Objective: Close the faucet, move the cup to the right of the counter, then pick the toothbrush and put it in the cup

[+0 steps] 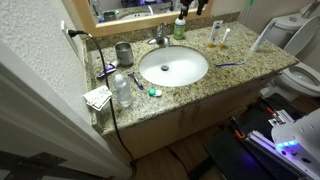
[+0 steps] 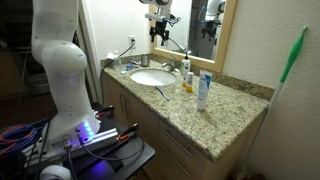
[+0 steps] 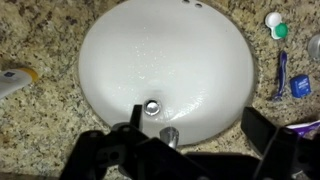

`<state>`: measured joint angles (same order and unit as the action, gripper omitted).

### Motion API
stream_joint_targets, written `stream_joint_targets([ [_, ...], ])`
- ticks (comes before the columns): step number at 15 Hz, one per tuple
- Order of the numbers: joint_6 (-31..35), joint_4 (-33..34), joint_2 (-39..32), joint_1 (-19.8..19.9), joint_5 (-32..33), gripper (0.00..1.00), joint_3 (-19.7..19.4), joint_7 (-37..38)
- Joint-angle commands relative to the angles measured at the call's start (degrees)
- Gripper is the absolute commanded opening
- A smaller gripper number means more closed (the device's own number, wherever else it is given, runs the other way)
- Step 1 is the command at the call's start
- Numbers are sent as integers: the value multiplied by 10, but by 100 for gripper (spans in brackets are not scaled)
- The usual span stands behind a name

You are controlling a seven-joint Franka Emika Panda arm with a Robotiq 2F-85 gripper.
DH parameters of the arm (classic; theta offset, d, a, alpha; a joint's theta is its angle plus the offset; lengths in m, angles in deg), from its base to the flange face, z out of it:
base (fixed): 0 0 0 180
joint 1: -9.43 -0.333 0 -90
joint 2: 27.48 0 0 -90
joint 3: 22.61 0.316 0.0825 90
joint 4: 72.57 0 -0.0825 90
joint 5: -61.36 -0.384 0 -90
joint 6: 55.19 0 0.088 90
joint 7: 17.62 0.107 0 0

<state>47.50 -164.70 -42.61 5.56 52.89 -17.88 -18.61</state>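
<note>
Two spread, empty fingers hover above the faucet and sink, green soap bottle standing near it.

Granite worktop, white oval basin. Grey cup far left; faucet behind basin. Blue toothbrush right of basin.

Wood-framed mirror, white toilet

The counter is polished speckled granite, sink basin glossy white, faucet shiny chrome, cup dark metal
</note>
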Motion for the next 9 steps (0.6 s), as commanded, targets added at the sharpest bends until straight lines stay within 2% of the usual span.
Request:
stream_joint_targets([
  [1,-5,12,-7,0,-1,100,-1,0],
  [4,-59,74,-69,10,5,100,-10,-1],
  [9,-106,232,-198,31,-7,100,-13,-34],
])
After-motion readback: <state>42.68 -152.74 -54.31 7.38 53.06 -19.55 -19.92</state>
